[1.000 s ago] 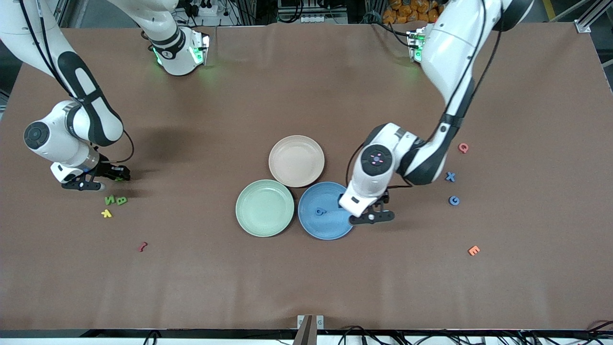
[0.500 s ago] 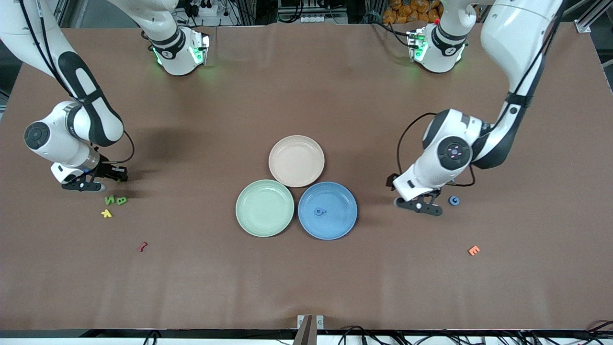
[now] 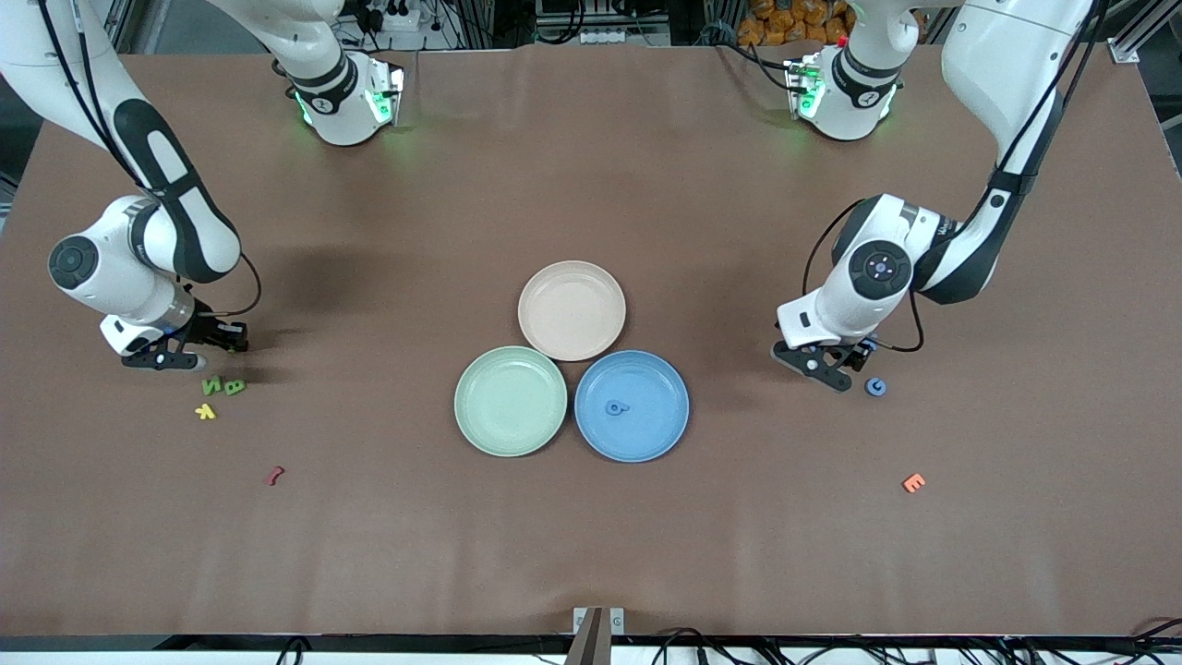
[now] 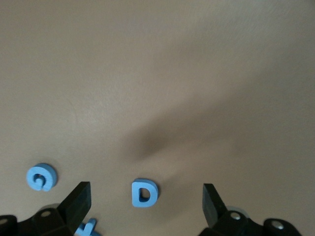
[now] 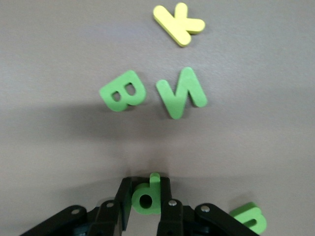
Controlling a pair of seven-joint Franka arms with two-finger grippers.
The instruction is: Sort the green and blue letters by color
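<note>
This is looking like a robotics lab. Two white Franka arms are standing with their green-lit bases (image 3: 349, 102) bolted along one edge of a wide table (image 3: 591, 536) that is wearing a plain brown cover. Aluminium framing (image 3: 1134, 39), power strips and bundled cables (image 3: 591, 28) are crowding the floor past that edge, and more cables are trailing under the edge nearest the front camera.
</note>
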